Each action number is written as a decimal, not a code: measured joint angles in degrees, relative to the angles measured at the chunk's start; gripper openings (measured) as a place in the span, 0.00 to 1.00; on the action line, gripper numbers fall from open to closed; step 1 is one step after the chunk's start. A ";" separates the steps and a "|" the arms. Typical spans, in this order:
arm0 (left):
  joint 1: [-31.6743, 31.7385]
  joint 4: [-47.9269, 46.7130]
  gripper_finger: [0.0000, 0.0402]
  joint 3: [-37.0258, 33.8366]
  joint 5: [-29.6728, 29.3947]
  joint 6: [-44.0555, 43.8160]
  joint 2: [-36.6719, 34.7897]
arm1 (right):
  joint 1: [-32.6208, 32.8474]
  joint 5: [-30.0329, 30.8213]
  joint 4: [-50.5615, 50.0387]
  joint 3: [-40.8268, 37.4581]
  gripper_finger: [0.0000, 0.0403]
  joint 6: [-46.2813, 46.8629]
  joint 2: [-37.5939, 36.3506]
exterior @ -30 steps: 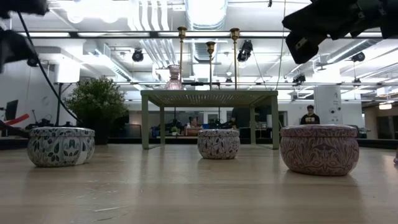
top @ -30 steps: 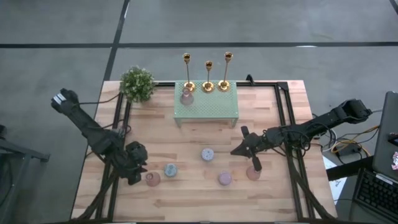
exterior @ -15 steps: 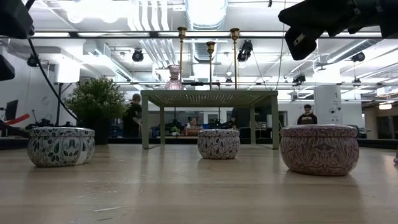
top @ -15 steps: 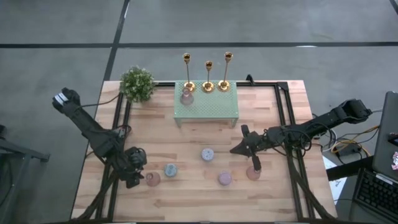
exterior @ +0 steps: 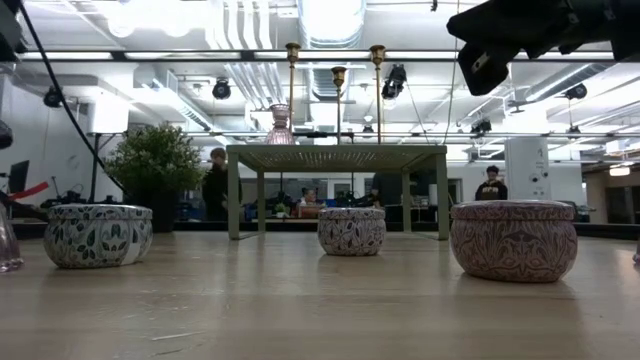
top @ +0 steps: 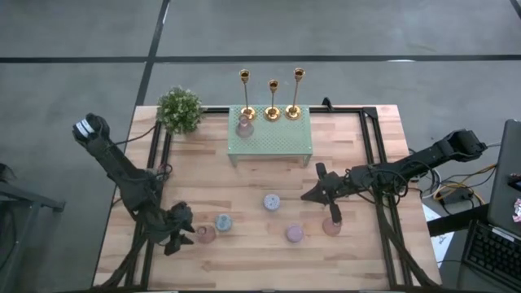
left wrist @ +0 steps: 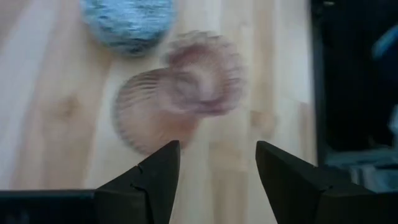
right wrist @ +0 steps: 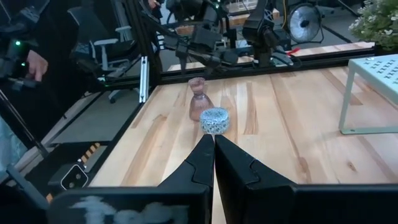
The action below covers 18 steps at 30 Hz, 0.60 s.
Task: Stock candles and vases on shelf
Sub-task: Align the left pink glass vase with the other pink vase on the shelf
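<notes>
Fingers of the left hand (top: pixel 181 231) are held spread just left of a pink vase (top: pixel 204 234) beside the blue-grey candle (top: pixel 223 221), while the right hand (top: pixel 308 196) is kept clenched.

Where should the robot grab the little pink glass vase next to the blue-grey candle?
Probably around its narrow neck, coming at a slant from the left. The small ribbed pink glass vase stands upright on the wooden table, its round body wider than the neck. The left gripper hovers just left of it with fingers open. The squat blue-grey candle sits close beside, but the approach from the left looks clear.
</notes>
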 joint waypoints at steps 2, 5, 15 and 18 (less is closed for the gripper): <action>-0.34 -0.03 0.53 -0.62 -1.29 -0.36 0.72 | 0.00 0.76 0.01 0.00 0.02 0.00 0.00; -0.40 0.17 0.53 -1.01 -3.89 0.01 2.09 | 0.00 1.06 0.03 -0.02 0.02 -0.01 0.00; -0.43 6.31 0.53 -0.95 -11.42 5.18 6.63 | 0.00 1.15 0.06 -0.02 0.02 0.00 0.00; -0.43 8.05 0.53 -0.95 -12.96 5.78 8.17 | 0.00 1.15 0.06 -0.02 0.02 0.00 0.00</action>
